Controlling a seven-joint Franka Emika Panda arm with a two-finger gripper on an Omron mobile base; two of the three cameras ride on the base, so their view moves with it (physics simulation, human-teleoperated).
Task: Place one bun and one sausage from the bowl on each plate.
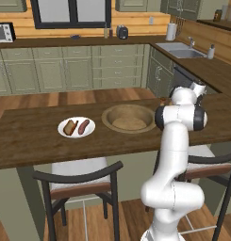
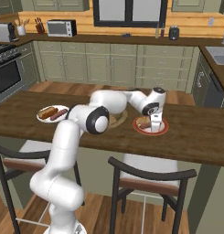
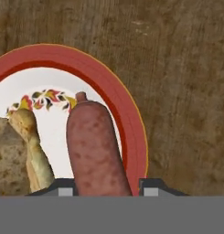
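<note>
Grips the sausage [image 3: 97, 146] with the gripper [image 3: 106, 187], jaws narrowed onto its sides and, by the look of it, pinching near one end so that the rest reaches out level over the red-rimmed plate [image 3: 127, 114]. Holds it low and lengthwise inside the rim, probably so that it lands flat and cannot roll off onto the counter [image 3: 186, 68]. Keeps it just beside the bun [image 3: 22, 146] already lying on that plate, near but apart, seemingly to leave the pair side by side rather than stacked. Shows the two dark fingertips [image 3: 152, 187] close against the sausage on either hand, with no clear gap.

Places that plate just beside the right rim of the bowl [image 1: 107, 115], about midway between the counter's far and near edges, a short carry from where the food starts. Finds the white plate [image 1: 62, 127] on the bowl's left, nearer the counter's left end, served with the other bun [image 1: 69, 127] and the other sausage [image 1: 84, 126] lying parallel. Suggests the last placing of the task: only letting go and lifting clear seem left.
</note>
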